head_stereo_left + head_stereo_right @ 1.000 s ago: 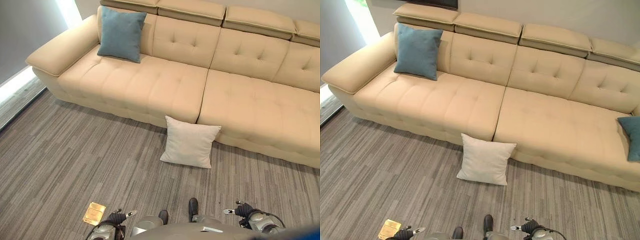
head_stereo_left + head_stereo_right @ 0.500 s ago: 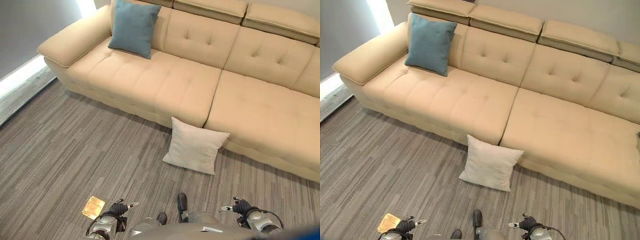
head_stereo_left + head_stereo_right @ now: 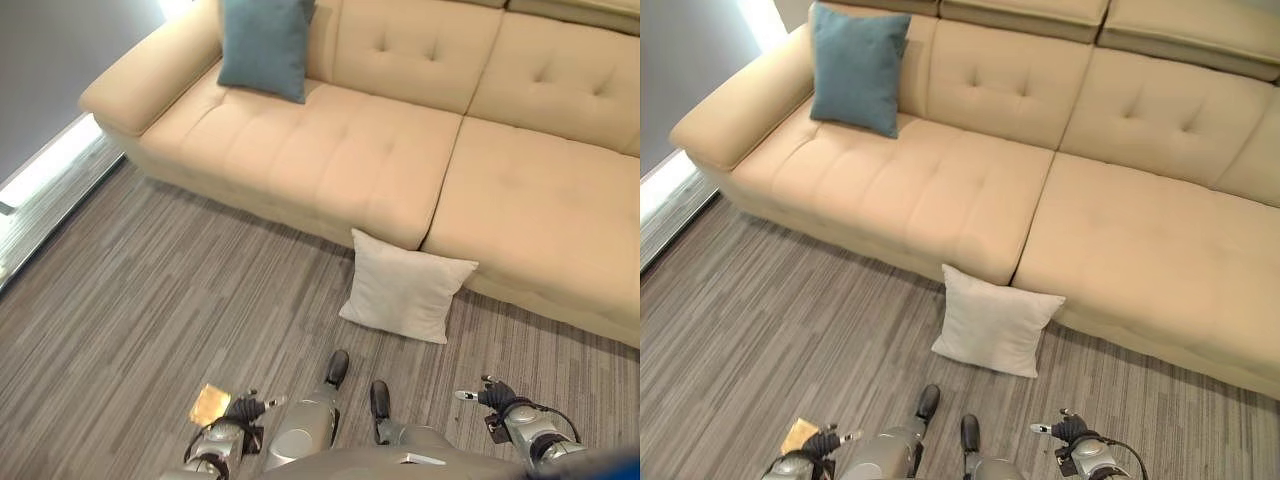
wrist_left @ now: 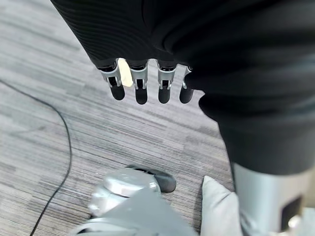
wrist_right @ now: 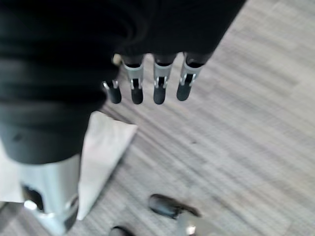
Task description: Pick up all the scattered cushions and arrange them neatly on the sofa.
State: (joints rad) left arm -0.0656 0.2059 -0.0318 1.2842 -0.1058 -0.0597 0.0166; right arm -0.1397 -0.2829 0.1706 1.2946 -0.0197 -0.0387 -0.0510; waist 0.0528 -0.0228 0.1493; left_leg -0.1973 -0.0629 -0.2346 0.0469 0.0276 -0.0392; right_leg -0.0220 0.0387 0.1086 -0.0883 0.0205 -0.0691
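Low at the robot's sides, the left hand (image 4: 147,83) and the right hand (image 5: 147,83) hang above the grey carpet (image 3: 150,300), fingers straight and holding nothing. Further ahead, the white cushion (image 3: 405,290) stands on the floor, leaning against the front of the beige sofa (image 3: 330,160). Farthest, a blue cushion (image 3: 857,67) leans upright against the backrest near the armrest.

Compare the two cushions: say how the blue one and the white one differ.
The blue cushion is teal-blue; the white cushion is off-white. The blue cushion sits on the sofa, propped upright against the backrest near the armrest; the white cushion is on the carpet floor, leaning against the sofa's front edge. So the blue cushion is already placed, while the white cushion is yet to be picked up. Both are square and plain.
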